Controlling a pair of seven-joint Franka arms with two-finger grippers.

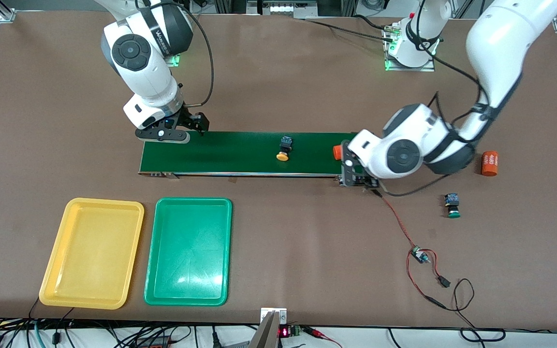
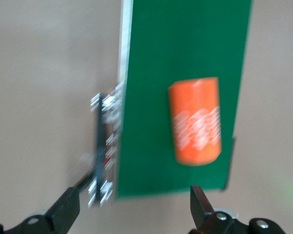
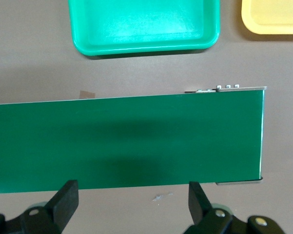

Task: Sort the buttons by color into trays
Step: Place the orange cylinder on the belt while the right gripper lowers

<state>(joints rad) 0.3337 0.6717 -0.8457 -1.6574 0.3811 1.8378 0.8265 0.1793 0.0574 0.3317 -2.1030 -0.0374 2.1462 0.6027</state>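
A yellow-capped button (image 1: 284, 149) lies on the dark-green conveyor belt (image 1: 240, 152), about midway along it. A green-capped button (image 1: 452, 205) rests on the table toward the left arm's end, nearer the front camera than the belt. The yellow tray (image 1: 92, 251) and the green tray (image 1: 189, 251) lie side by side near the front edge, with nothing in them. My left gripper (image 2: 134, 207) hangs open just off the belt's end toward the left arm, holding nothing. My right gripper (image 1: 197, 124) hovers open beside the belt's other end with nothing between its fingers (image 3: 63, 200).
An orange cylinder (image 2: 195, 122) with white print lies on the belt close to my left gripper. A second orange cylinder (image 1: 490, 163) sits on the table toward the left arm's end. A small circuit board (image 1: 418, 253) with red wires trails from the belt's drive.
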